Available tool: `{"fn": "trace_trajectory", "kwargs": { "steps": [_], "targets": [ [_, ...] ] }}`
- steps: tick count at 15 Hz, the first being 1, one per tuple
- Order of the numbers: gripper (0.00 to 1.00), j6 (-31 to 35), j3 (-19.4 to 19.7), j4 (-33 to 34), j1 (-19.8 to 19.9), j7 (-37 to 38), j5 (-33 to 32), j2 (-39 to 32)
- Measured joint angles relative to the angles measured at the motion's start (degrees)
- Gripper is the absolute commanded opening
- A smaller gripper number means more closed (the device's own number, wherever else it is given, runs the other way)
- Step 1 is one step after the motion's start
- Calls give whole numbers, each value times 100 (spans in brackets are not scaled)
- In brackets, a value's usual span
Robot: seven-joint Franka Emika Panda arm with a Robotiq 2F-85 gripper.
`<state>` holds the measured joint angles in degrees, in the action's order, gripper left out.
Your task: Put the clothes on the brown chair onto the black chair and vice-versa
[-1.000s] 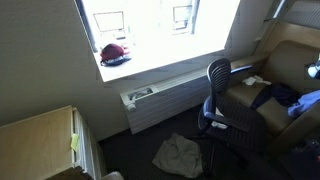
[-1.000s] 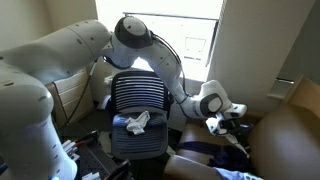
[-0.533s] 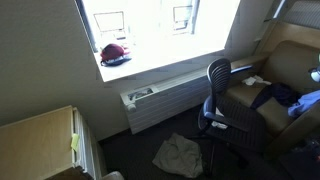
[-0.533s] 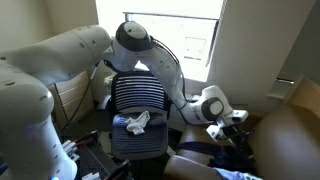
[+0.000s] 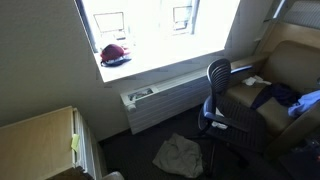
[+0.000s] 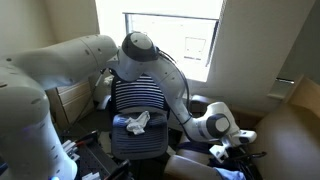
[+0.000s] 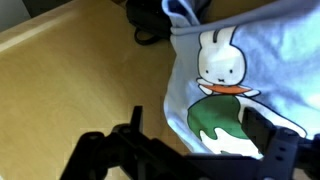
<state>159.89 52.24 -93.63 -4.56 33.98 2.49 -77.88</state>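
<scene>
Tool (image 7: 200, 122) spread to full width, nothing between the fingers, hanging just above the light blue shirt (image 7: 235, 70) with its rabbit print. Directly beneath and a little ahead: that shirt, lying fairly flat on the tan upholstery of the brown chair (image 7: 70, 70). Print upright toward the far end of the wrist view, so the shirt's length judged to run across the closing line, not along it. One finger (image 7: 136, 125) over bare upholstery just off the shirt's edge, its partner over the cloth. Edge therefore between the two, a likely place to pinch once lowered.

At the shirt's far end, a bunched dark heap, probably the dark navy piece (image 7: 150, 20); touching or merely overlapping, hard to tell.

Farther out: black chair (image 6: 138, 95), well apart from the tool, with a small white piece (image 6: 135, 122) on its seat. Grey-beige piece (image 5: 180, 152) crumpled on the floor (image 5: 125, 150) near that chair's wheeled base. Red cap (image 5: 115, 53) on the windowsill (image 5: 160, 62), no part of the job.

Judged stage: first pick from the brown chair not yet made, no garment swapped.
</scene>
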Motion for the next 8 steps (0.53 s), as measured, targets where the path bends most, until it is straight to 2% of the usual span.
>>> {"fn": "trace_trajectory", "kwargs": {
  "steps": [3,8],
  "targets": [
    [100,-169,-111,9,45,-26,9,4],
    [100,-913,-566,354,629,-23,347,336]
  ]
}}
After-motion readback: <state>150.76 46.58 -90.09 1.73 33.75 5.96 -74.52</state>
